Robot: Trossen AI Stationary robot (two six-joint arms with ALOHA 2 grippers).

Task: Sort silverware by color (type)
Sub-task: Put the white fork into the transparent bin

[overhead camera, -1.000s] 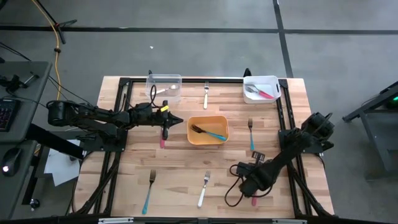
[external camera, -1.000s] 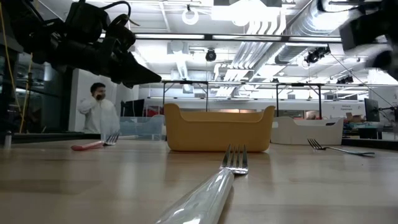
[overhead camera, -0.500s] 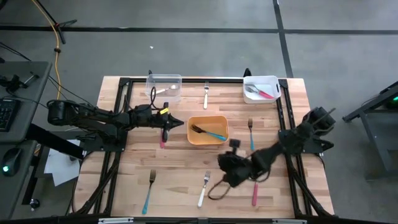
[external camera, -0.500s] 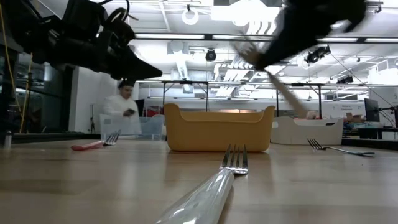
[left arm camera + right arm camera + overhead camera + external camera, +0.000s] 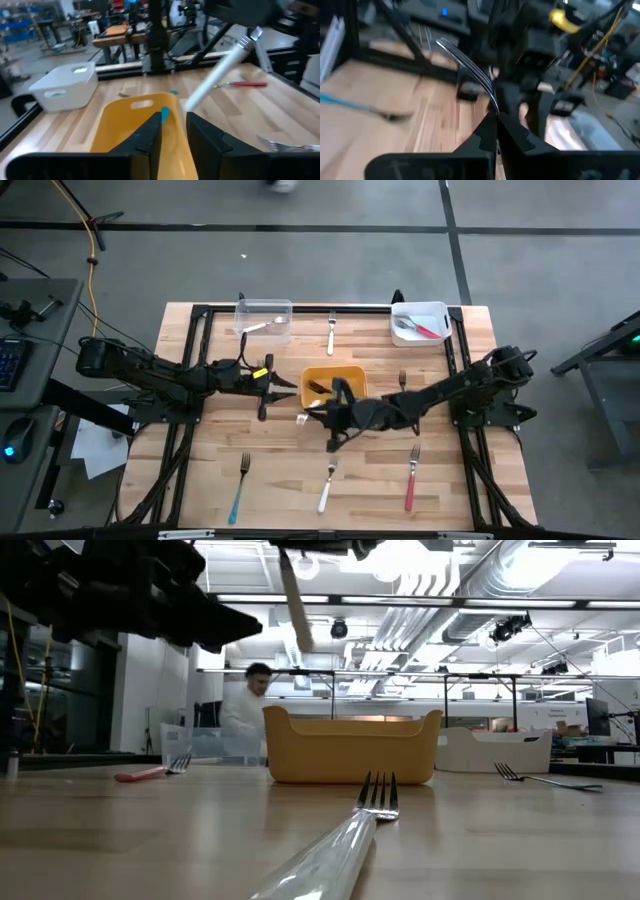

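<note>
My right gripper (image 5: 328, 418) reaches in from the table's right and is shut on a fork with a white handle (image 5: 215, 72). It hangs above the table at the near left corner of the yellow bin (image 5: 334, 369). The fork's tines (image 5: 460, 57) stand up past the fingers. My left gripper (image 5: 172, 132) is open and hovers level just left of the yellow bin, with nothing between its fingers. A red-handled fork (image 5: 262, 410) lies flat on the table under it. A teal-handled fork (image 5: 164, 114) lies in the yellow bin. My right gripper pinches the fork's metal neck (image 5: 492, 107), just below the tines, between its two fingers. The fingers come about level from the table's right and lie across the fork. The fork is lifted clear, tines up, and its white handle (image 5: 295, 610) slants down below the fingers.
On the near half of the table lie a teal fork (image 5: 240, 480), a white fork (image 5: 328, 485) and a red fork (image 5: 411, 475). A silver fork (image 5: 331, 330) lies at the back. A clear bin (image 5: 263, 305) and a white bin (image 5: 420, 308) stand along the far edge. A person walks in the room behind.
My right gripper has risen from the near right of the table and swung left and farther in to the yellow bin, tipping from pointing down to about level and carrying the fork clear of the table. My left arm has swung slightly toward the near edge.
</note>
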